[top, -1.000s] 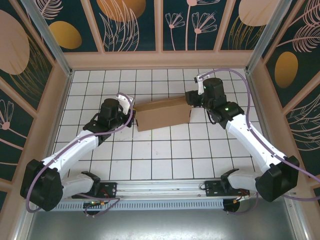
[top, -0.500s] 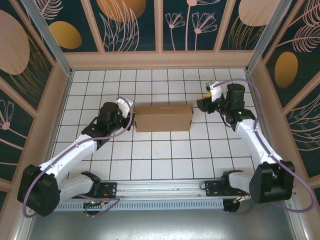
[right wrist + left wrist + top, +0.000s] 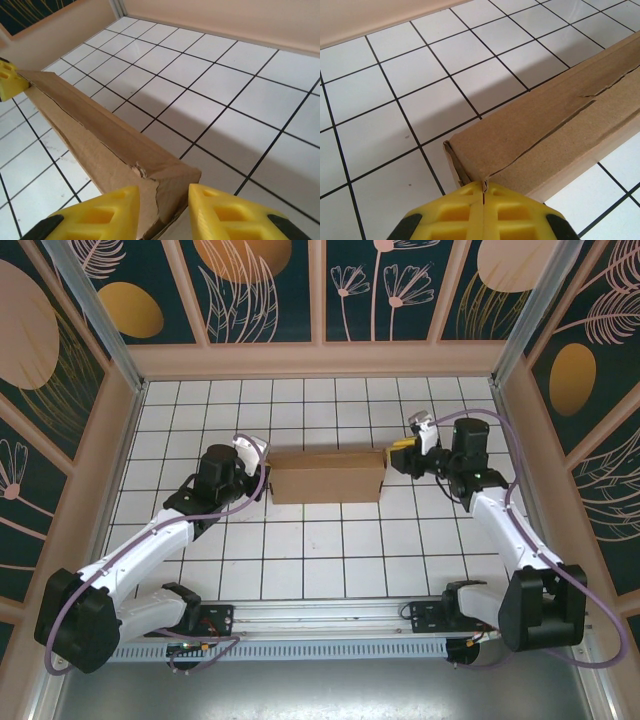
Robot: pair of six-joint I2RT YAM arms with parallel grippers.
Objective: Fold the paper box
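The brown cardboard box (image 3: 327, 476) lies at the middle of the white tiled table (image 3: 330, 550). My left gripper (image 3: 483, 192), fingertips pressed together, sits at its left end. My right gripper (image 3: 165, 200) stands narrowly apart, straddling its right-end corner.

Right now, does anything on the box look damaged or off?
Yes. The paper box has a ragged split running lengthwise along its upper face, and the corner at the right tool is crumpled and frayed.

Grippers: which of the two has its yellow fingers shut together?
The left gripper: its fingers meet with no gap; the right gripper's stand apart, astride the paper box's corner.
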